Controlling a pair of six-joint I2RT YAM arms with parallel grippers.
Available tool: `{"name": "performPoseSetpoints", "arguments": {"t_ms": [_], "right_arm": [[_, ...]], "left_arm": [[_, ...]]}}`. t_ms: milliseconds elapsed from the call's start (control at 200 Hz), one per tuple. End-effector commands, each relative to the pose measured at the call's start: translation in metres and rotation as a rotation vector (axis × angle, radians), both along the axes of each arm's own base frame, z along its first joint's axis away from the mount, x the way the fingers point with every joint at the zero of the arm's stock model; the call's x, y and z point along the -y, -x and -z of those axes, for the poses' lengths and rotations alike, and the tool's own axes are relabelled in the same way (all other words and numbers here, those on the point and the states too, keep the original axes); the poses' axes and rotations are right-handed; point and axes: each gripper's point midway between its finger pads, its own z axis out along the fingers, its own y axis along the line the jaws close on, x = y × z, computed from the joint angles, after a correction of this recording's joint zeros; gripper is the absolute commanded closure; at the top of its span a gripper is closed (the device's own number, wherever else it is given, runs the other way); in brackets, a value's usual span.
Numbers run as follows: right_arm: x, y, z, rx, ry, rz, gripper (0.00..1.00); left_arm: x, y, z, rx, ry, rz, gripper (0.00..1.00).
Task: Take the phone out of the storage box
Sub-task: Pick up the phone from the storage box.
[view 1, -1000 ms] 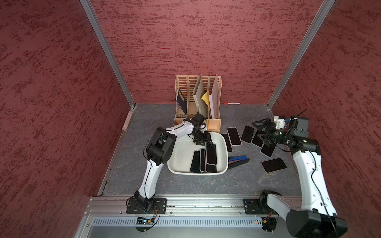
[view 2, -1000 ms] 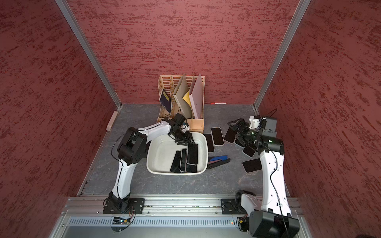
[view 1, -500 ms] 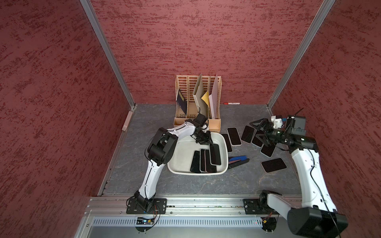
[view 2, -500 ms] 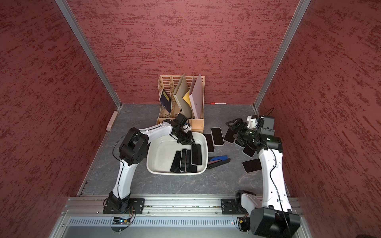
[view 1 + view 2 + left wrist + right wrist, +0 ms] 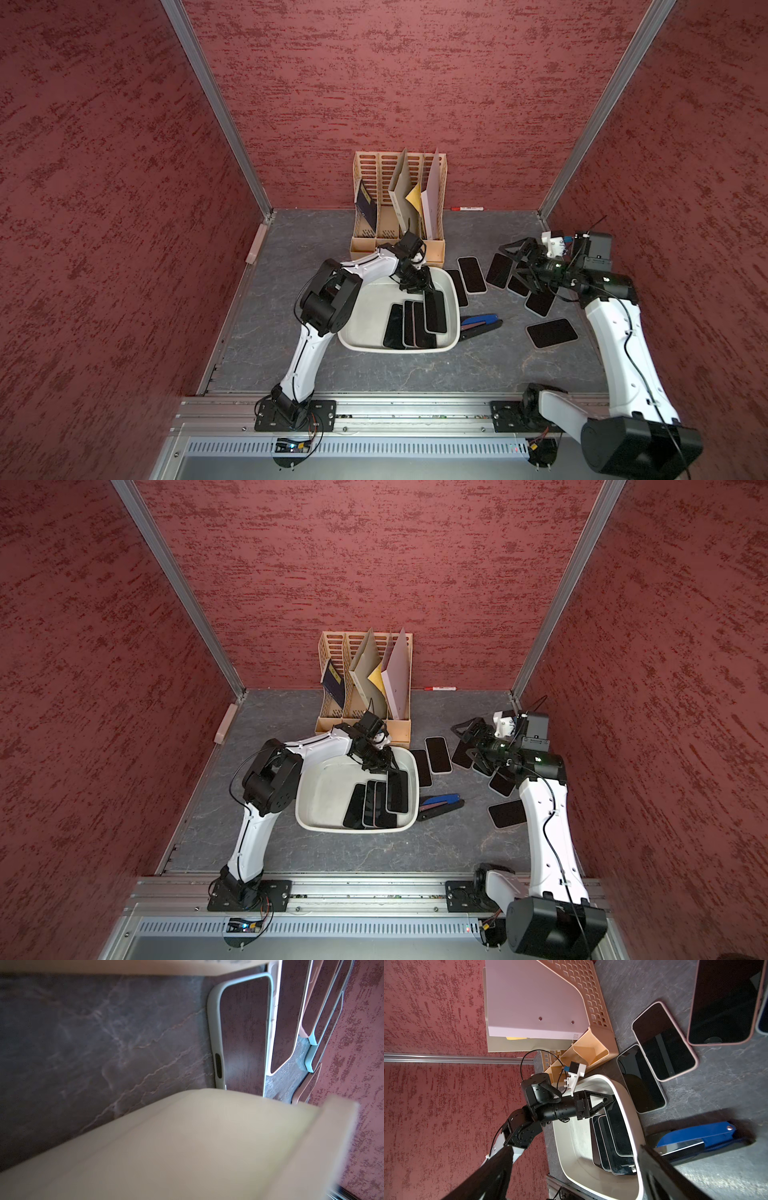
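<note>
Bench point(image 5: 291, 353): grey marbled surface with red walls on three sides.
Box point(image 5: 365, 320): off-white tub at mid-bench, its far rim just short of the rack. It shows in both top views and in the right wrist view point(image 5: 571, 1147).
Phone point(image 5: 435, 313): inside the box along its right wall, screen up, lying partly over its neighbour. Its far end is at the left claw.
Three phones point(image 5: 409, 326): also in the box, side by side and overlapping, toward its near right corner.
Left claw point(image 5: 427, 289): reaches down into the far right corner of the box, tips at the phone's far end. The fingers hide the contact, so it cannot be told whether the claw pinches the phone.
Right claw point(image 5: 514, 266): spread wide and empty, above the loose phones near the right edge.
Loose phones point(image 5: 471, 275): six on the bench, screens up, between the box and the right edge. One lies just beside the box's right rim.
Stapler point(image 5: 480, 322): blue and black, on the bench just beside the box's right rim.
Rack point(image 5: 399, 199): beige, slotted, at the middle of the far edge, holding folders.
Pen point(image 5: 467, 207): against the far edge, right of the rack.
Left wrist view: a blurred cream surface close to the lens, probably the box, with loose phones on the bench beyond it.
</note>
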Motion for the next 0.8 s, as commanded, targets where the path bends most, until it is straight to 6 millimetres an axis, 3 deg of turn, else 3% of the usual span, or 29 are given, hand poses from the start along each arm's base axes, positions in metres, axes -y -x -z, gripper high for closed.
{"name": "performPoseSetpoints", "arguments": {"t_ms": [0,170,461,792], "right_arm": [[-0.006,-0.002,-0.006,0.028,-0.006,-0.026,0.02],[-0.009,0.001,0.000,0.019,-0.006,-0.037,0.02],[-0.013,0.002,0.003,0.015,-0.013,-0.046,0.02],[-0.019,0.001,0.005,0.007,-0.018,-0.061,0.02]], "left_arm": [[-0.008,0.014,0.035,-0.080,-0.093,-0.027,0.61],[-0.003,0.018,0.032,-0.087,-0.071,-0.027,0.63],[0.017,0.052,0.025,-0.120,-0.039,0.030,0.70],[0.016,0.068,0.021,-0.141,-0.049,0.038,0.66]]}}
